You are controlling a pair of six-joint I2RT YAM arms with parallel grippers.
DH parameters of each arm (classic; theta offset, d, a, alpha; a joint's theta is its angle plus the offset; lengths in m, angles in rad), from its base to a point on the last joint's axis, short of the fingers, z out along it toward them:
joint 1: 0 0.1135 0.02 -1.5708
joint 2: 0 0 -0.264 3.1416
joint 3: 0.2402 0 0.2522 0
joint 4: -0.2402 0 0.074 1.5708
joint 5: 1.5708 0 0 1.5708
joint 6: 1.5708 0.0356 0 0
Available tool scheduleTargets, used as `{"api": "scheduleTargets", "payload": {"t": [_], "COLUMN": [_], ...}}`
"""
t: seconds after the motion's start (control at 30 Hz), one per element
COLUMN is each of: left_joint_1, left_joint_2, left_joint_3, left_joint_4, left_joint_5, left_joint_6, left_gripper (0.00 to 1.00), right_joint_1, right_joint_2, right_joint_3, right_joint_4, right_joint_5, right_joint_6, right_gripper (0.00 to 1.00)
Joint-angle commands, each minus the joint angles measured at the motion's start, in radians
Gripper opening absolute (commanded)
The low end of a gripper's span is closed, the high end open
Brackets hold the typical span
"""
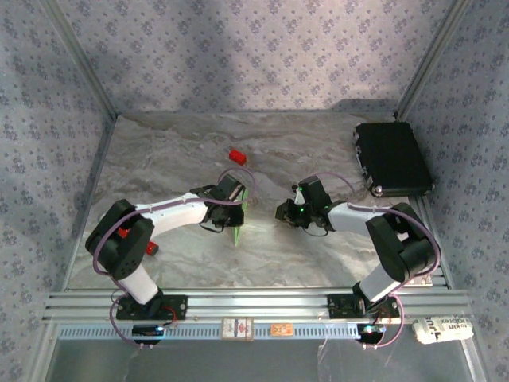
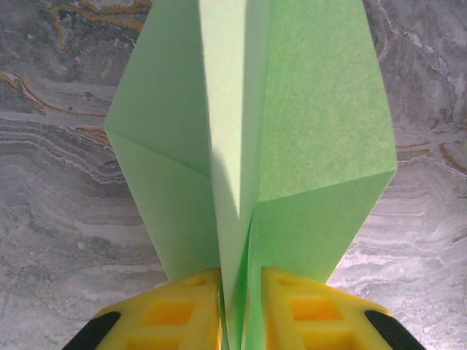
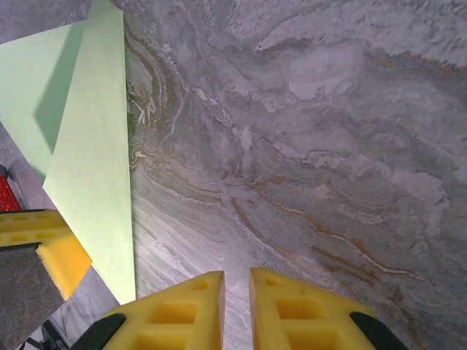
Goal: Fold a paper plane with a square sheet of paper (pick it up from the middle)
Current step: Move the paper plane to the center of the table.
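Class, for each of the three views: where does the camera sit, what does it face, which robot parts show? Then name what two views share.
Top external: above and behind the arms, facing down on the table; left gripper, right gripper show.
Left wrist: faces the folded green paper standing loose between its yellow fingers.
Right wrist: faces down at the table; its fingers part open, empty.
Shared: both wrist views show that paper.

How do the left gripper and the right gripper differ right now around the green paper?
The left gripper is part open around the folded pale-green paper sheet; the right gripper is part open and empty, with the grey marbled table ahead of it. The left gripper has the paper between its fingers, not gripped, creased down the centre; the right gripper sits apart from it, with the paper off to one side. Both have yellow fingers.
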Motion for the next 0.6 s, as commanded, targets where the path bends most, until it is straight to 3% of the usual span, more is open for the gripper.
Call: {"api": "scheduleTargets", "payload": {"t": [0.0,0.57], "left_joint_1": [-0.005,-0.011], "left_joint_2": [0.017,0.052], "left_joint_3": [0.029,0.04], "left_joint_4": [0.009,0.013], "left_joint_5": [0.024,0.037], "left_joint_6": [0.002,0.013], "left_gripper": [0.2,0.2], "right_joint_1": [0.009,0.012], "right_joint_2": [0.016,0.017], "right_joint_3": [0.029,0.029], "right_joint_4": [0.004,-0.002], "right_joint_5": [-0.015,-0.013], "right_joint_6": [-0.014,-0.017], "right_gripper": [0.18,0.18]}}
